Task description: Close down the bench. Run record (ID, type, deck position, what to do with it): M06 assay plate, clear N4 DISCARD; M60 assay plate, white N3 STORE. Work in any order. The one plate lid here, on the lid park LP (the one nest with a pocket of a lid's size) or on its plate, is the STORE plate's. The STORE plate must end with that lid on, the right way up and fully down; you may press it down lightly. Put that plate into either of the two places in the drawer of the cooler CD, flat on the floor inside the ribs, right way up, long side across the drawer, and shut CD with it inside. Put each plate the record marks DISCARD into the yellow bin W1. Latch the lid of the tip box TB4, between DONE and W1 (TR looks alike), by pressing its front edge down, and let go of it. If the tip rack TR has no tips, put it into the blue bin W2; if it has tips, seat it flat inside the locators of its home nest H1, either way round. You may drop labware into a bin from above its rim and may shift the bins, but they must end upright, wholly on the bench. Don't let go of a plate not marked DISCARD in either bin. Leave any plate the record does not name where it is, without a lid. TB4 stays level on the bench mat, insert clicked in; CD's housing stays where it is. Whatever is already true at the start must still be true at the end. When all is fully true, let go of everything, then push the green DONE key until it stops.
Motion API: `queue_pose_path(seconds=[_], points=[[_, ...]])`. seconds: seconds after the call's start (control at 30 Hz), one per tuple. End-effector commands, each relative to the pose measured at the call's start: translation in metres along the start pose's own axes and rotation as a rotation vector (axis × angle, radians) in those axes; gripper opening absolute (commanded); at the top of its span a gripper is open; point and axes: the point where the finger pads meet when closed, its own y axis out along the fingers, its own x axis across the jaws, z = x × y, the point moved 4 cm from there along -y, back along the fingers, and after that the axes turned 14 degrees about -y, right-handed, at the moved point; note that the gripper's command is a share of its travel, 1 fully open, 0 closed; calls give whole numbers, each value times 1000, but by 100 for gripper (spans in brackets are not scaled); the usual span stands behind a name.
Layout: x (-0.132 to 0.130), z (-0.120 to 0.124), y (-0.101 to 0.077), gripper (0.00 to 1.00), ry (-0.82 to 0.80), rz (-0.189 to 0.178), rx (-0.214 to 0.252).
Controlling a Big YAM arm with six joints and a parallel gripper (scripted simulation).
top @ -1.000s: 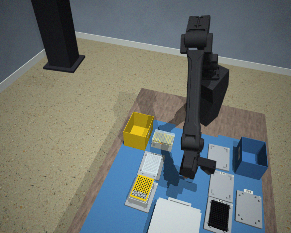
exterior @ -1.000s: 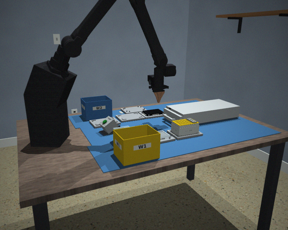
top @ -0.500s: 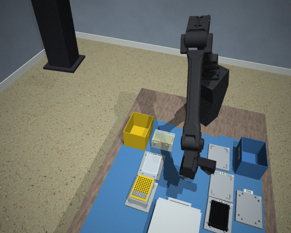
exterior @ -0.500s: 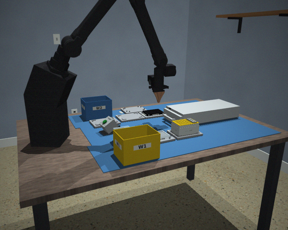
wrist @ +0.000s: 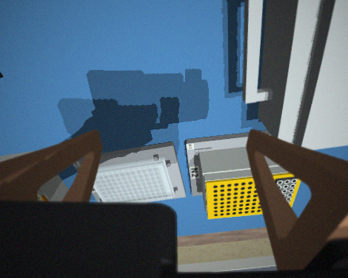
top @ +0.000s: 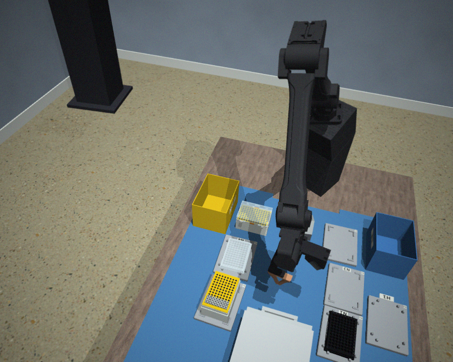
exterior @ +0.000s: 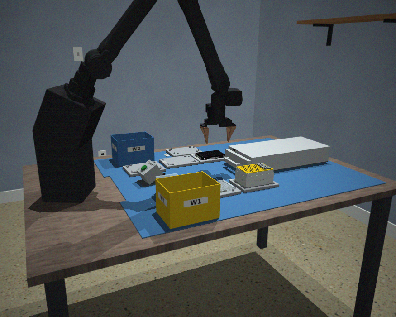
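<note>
Above the blue bench mat (exterior: 303, 185) we see the gripper (exterior: 217, 132) hanging in the air with its two brown fingers spread wide, and nothing is between them. Under it in the wrist view lie the clear assay plate (wrist: 133, 180) on its grey nest and, just to the right, the tip rack (wrist: 243, 187) with a yellow top; only some holes at one end hold tips. In the top view the yellow bin W1 (top: 215, 208) stands at the far left of the mat, and the tip box (top: 253, 217) is just beside it. The blue bin W2 (top: 392, 245) stands at the right edge. The white cooler (exterior: 279, 151) is shut, and a black plate (top: 339, 335) lies on a nest near it.
</note>
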Motion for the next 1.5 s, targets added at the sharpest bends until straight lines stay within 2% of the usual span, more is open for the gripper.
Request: queue_pose_path(seconds=[0.0,0.3,0.37,0.4,0.47,0.8,0.87,0.93,0.97,1.03,1.37,1.47], points=[[1,22,-12,100,172,35,8],[21,52,-11,100,470,37,5],[21,52,-11,100,470,37,5],[30,52,-1,100,500,13,5],[28,62,-11,100,570,37,5],[51,96,-11,100,902,39,2],[57,101,-8,100,968,34,3],[57,101,-8,100,968,34,3],[63,103,-3,100,1000,21,4],[62,112,-11,100,1068,41,1],[87,145,-8,100,1399,36,0],[90,153,-11,100,1404,44,-1]])
